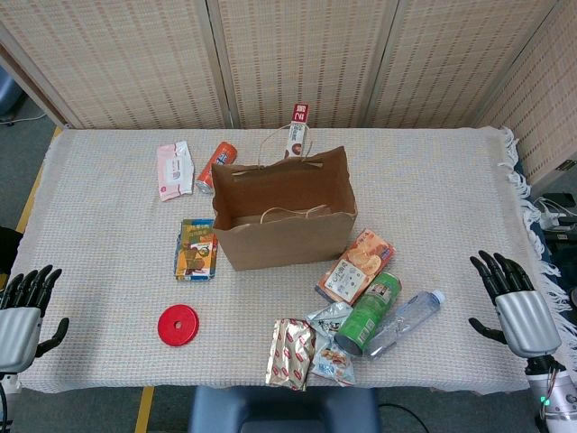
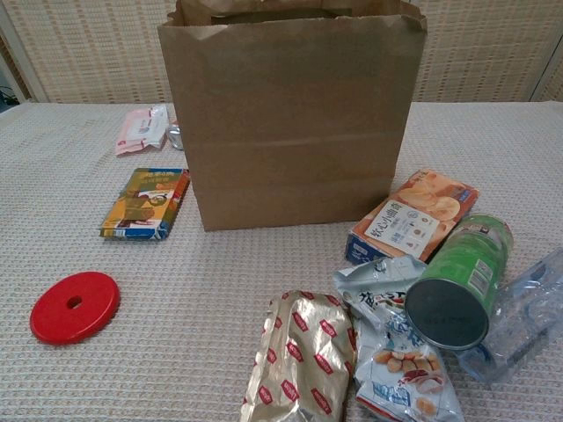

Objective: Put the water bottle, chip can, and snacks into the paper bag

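The left hand (image 1: 22,311) and right hand (image 1: 514,302) hold nothing, fingers spread, at the table's (image 1: 108,216) near corners; the green chip can (image 1: 368,313) lies touching the water bottle (image 1: 407,320), snack packs (image 1: 311,347) beside them; the paper bag (image 1: 284,212) stands open behind.

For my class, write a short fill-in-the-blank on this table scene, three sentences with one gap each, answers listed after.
1. The green chip can lies on its ____ beside the water bottle.
2. The paper bag stands upright with its top ____.
3. The flat ring-shaped disc near the table's front edge is ____ in colour.
Both the left hand and right hand hold nothing.

Answers: side; open; red
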`<state>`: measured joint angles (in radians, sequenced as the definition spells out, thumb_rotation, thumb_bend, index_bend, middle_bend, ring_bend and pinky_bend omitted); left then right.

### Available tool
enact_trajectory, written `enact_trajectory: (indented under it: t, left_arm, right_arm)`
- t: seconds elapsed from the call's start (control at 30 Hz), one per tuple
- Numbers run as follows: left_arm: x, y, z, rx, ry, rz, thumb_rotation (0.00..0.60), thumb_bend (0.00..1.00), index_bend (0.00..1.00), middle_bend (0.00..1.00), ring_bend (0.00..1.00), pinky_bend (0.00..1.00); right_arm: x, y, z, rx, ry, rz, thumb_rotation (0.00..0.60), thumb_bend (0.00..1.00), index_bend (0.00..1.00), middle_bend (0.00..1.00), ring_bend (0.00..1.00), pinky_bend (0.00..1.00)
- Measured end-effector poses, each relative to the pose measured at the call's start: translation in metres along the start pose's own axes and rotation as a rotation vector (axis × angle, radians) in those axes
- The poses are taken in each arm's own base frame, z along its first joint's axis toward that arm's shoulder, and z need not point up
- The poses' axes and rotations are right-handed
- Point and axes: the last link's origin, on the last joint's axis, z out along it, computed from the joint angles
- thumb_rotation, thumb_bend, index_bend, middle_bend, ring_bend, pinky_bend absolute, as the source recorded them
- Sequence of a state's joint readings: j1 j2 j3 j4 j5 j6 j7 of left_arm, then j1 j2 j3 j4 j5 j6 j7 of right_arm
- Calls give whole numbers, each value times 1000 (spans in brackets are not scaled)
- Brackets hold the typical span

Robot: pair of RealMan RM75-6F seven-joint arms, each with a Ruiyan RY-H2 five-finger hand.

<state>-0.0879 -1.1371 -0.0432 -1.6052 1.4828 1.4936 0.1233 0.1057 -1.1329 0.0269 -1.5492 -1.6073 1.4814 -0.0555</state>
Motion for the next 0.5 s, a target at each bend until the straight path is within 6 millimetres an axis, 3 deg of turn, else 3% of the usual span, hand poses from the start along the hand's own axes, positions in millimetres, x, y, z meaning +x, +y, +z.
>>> enact_trajectory:
  t: [0.5]
  left_arm:
    - [0, 0, 0, 2, -1, 3, 600, 390, 21, 0, 0, 0]
  right_arm:
    - [-5, -7, -4, 116, -101, -22, 600, 0, 8, 26, 6, 124]
